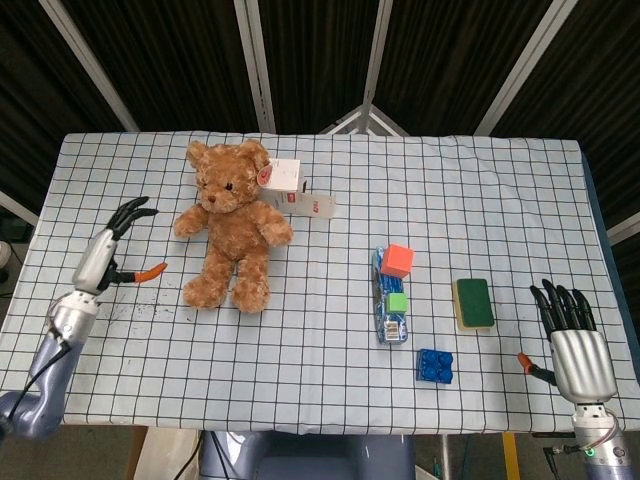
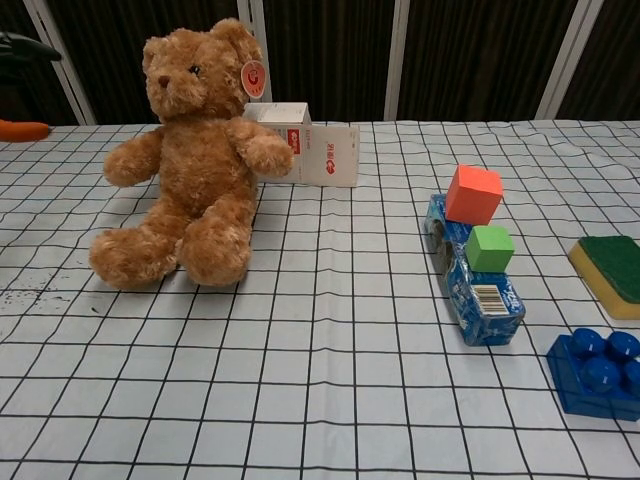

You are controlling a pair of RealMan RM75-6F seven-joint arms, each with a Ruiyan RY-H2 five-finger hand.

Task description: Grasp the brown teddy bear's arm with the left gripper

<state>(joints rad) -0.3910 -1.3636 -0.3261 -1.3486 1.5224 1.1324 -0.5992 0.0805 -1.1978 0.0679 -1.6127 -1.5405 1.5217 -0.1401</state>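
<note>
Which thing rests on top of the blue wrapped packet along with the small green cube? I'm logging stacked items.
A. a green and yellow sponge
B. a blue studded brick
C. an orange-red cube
C: the orange-red cube sits on the blue wrapped packet just behind the small green cube.

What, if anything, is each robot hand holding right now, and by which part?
Nothing is held. The left hand is open and apart from the teddy bear, clear of its arm. The right hand is open and empty near the table edge.
</note>
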